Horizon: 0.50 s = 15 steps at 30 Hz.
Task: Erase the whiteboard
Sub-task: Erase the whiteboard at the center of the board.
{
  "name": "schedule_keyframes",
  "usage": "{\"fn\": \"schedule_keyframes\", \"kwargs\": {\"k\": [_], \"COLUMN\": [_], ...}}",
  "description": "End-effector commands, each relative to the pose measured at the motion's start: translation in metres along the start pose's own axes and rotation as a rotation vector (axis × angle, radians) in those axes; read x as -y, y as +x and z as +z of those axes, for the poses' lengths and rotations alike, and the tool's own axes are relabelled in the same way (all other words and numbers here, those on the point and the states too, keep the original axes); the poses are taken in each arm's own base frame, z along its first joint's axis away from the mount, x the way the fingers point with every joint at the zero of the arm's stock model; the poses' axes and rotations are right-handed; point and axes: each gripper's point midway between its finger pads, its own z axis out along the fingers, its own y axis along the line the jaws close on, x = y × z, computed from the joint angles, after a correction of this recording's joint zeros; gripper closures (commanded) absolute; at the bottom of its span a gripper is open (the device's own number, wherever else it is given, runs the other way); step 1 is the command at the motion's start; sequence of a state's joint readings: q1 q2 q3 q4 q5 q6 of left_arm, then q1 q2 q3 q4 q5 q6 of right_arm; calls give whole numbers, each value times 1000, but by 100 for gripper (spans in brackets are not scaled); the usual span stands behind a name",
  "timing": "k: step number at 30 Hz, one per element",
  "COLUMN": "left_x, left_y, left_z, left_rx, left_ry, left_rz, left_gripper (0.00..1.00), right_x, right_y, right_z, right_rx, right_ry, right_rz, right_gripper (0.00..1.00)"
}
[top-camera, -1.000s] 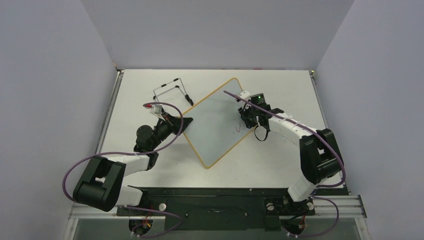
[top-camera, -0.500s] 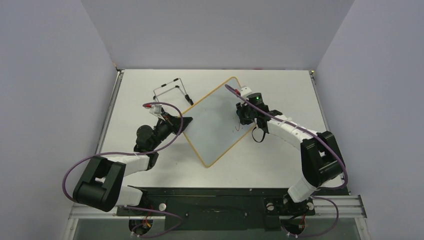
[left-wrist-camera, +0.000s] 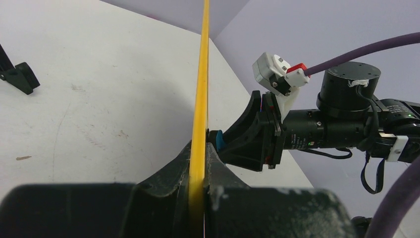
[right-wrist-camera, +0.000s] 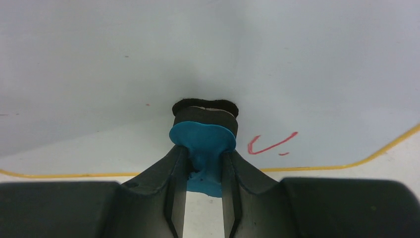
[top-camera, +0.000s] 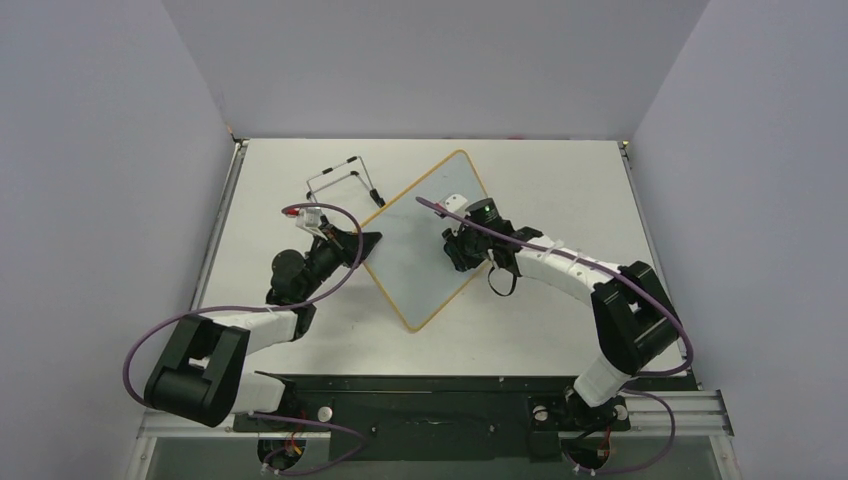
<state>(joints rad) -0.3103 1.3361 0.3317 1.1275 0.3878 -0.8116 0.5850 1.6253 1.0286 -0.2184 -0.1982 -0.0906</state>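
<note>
From above, the whiteboard sits as a diamond in the middle of the table, one corner toward the back wall and one toward the arms. The left gripper meets its left corner and the right gripper is over its face. That view alone takes in the whole wire stand, just behind the board's upper-left edge, but it is too far off to show either pair of jaws or any writing. The left wrist view fills the first gap. The board's yellow frame runs edge-on straight between the left fingers, which are clamped narrow on it from both sides. Beyond the frame it shows the right gripper from the side, a sliver of blue at its tip against the board. One black foot of the stand shows at the left. The right wrist view is the only one that shows the board's face up close. The right jaws are pinched close on a blue eraser, whose dark pad presses the white surface. A red mark, a tick with a short dash beneath, lies just right of it, near the frame's lower edge. The board is tipped up, not flat. Counted: one board, one eraser, one stand, two grippers, one clear red mark.
</note>
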Motion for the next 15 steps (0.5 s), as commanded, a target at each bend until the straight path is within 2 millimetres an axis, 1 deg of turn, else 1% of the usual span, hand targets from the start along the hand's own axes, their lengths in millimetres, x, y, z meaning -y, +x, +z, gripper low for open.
{"fn": "schedule_keyframes", "kwargs": {"k": [1, 2, 3, 4, 5, 6, 7, 8, 9, 11, 12, 13, 14, 15], "left_x": [45, 45, 44, 44, 44, 43, 44, 44, 44, 44, 43, 43, 41, 41], "left_y": [-16, -16, -16, -15, -14, -14, -14, -14, -14, -16, -17, -17, -17, -17], "left_z": [1, 1, 1, 1, 1, 1, 1, 1, 0, 0, -1, -1, -2, -2], "left_rx": [27, 26, 25, 23, 22, 23, 24, 27, 31, 45, 54, 57, 62, 63], "left_ry": [165, 164, 163, 162, 162, 163, 165, 167, 168, 165, 161, 159, 148, 144], "left_rz": [67, 68, 67, 67, 64, 63, 60, 59, 55, 46, 43, 39, 33, 29], "left_gripper": [100, 100, 100, 100, 100, 100, 100, 100, 100, 100, 100, 100, 100, 100], "right_x": [-7, 6, 33, 47, 71, 78, 90, 88, 89, 77, 63, 56, 37, 27], "right_y": [-15, -18, -13, -12, -4, 0, 5, 11, 13, 14, 17, 15, 16, 15], "right_z": [0, 0, -3, -4, -8, -9, -11, -10, -10, -6, -1, 1, 6, 8], "right_rx": [68, 86, 86, 98, 95, 86, 79, 53, 46, 32, 8, 3, -15, -21], "right_ry": [-65, -28, 40, 75, 133, 139, 154, 137, 129, 83, 36, 8, -52, -80], "right_rz": [38, 66, 133, 170, 241, 268, 302, 312, 312, 311, 307, 301, 293, 285], "right_gripper": [100, 100, 100, 100, 100, 100, 100, 100, 100, 100, 100, 100, 100, 100]}}
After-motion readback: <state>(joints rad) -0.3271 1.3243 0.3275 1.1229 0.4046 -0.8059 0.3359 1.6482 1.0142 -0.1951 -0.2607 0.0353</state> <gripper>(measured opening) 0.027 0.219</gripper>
